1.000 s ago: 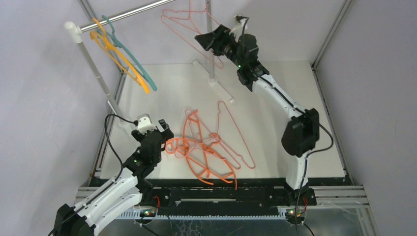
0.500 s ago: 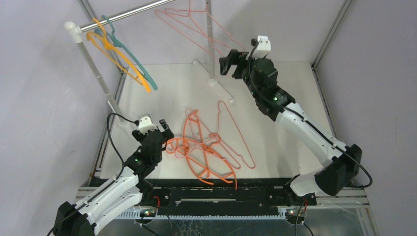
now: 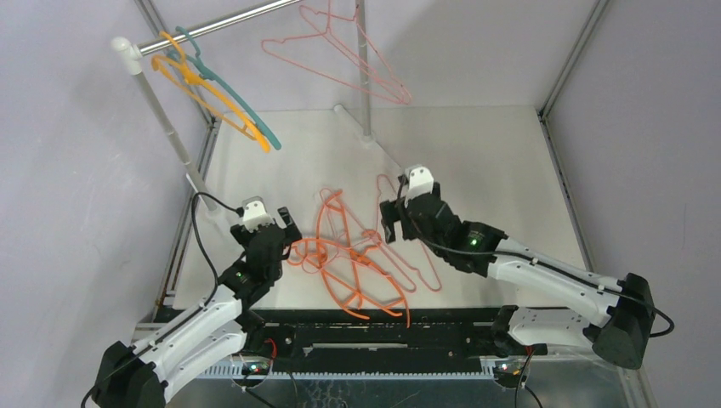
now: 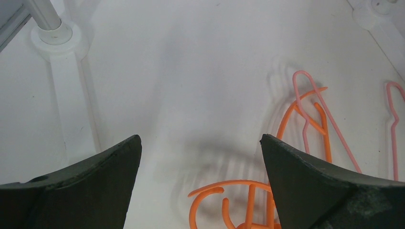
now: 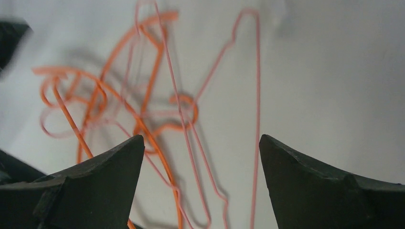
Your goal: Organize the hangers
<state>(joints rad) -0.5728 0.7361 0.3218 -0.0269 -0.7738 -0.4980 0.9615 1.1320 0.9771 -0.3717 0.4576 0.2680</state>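
Note:
A yellow-orange hanger (image 3: 219, 109) and a teal hanger (image 3: 242, 110) hang on the rail at the left. A pale pink hanger (image 3: 340, 64) hangs further right. A tangled pile of bright orange hangers (image 3: 353, 276) and pale pink hangers (image 3: 418, 242) lies on the table. My left gripper (image 3: 287, 235) is open and empty, low at the pile's left edge, with orange hooks (image 4: 224, 200) between its fingers (image 4: 200, 143). My right gripper (image 3: 391, 223) is open and empty well above the pile, with pink wire (image 5: 255, 95) and orange wire (image 5: 153, 76) below it (image 5: 200, 143).
The silver rail (image 3: 221, 25) runs across the back on a white post (image 3: 157, 110) at the left and a post (image 3: 364, 68) with a foot (image 3: 374, 144) in the middle. The left post's foot (image 4: 57, 36) is near my left gripper. Metal frame bars edge the table.
My right arm has come away from the pink hanger at the rail and down toward the pile. That hanger stays on the rail and has swung. The left arm has barely moved.

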